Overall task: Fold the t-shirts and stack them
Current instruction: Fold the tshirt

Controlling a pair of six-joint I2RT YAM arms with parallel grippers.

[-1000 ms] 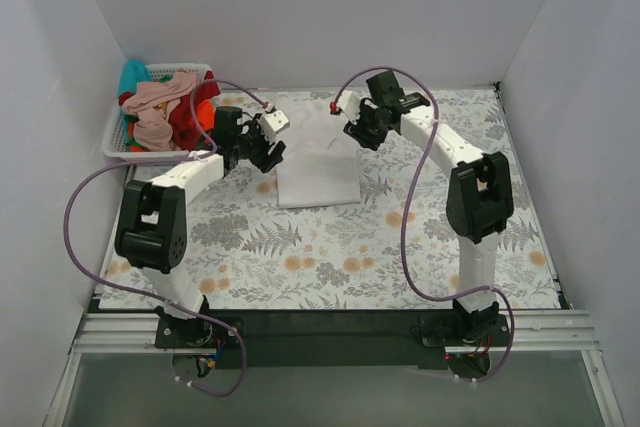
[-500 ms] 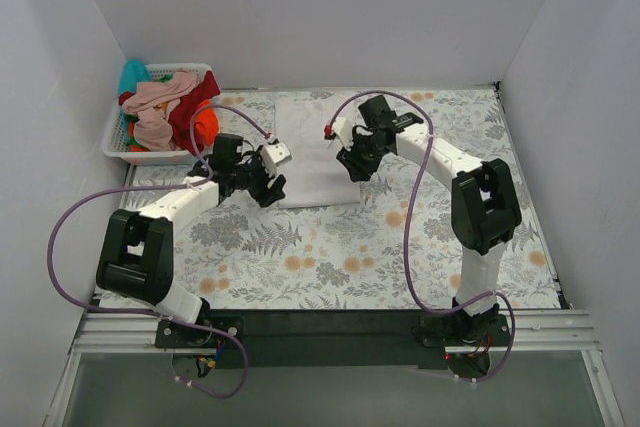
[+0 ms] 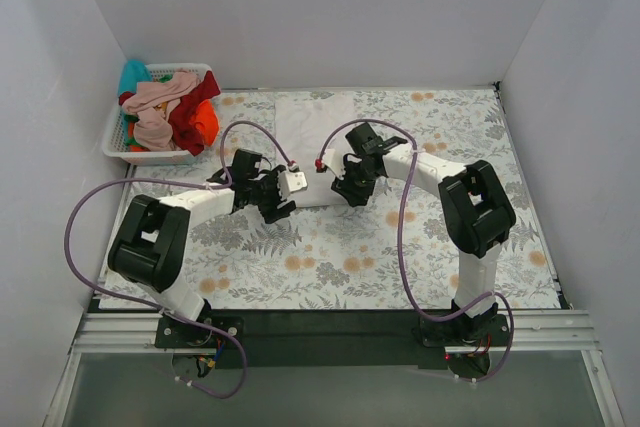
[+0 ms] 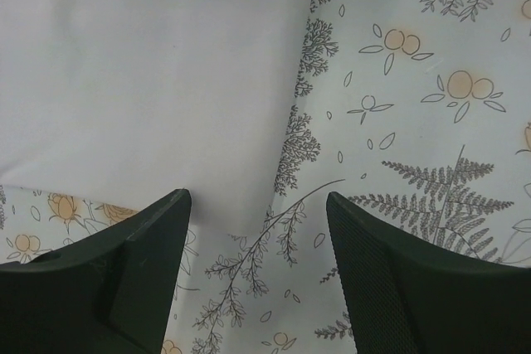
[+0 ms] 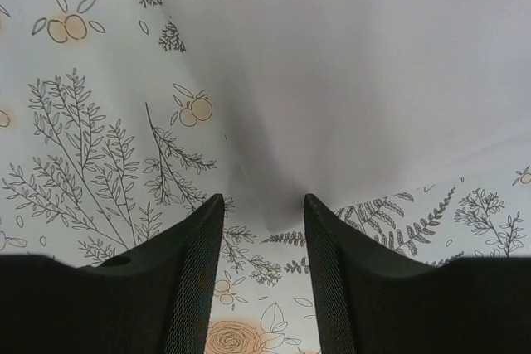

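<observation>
Bare tablecloth (image 3: 330, 257) around white t-shirt (image 3: 315, 127); basket (image 3: 112, 142) far-left

We are seeing the left arm (image 3: 195, 199) and right arm (image 3: 425, 169) wearing white shells with black joints, trailing purple cables (image 3: 67, 237), ending in black textured fingers (image 4: 390, 288).

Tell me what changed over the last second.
Both arms drew back toward their bases: the left gripper and right gripper moved from the far part of the white shirt to its near corners, one each. Their jaws stand open, a corner lying between them. Nothing was gripped or let go. The white shirt stayed in place, as did the basket and the shirts in it.
</observation>
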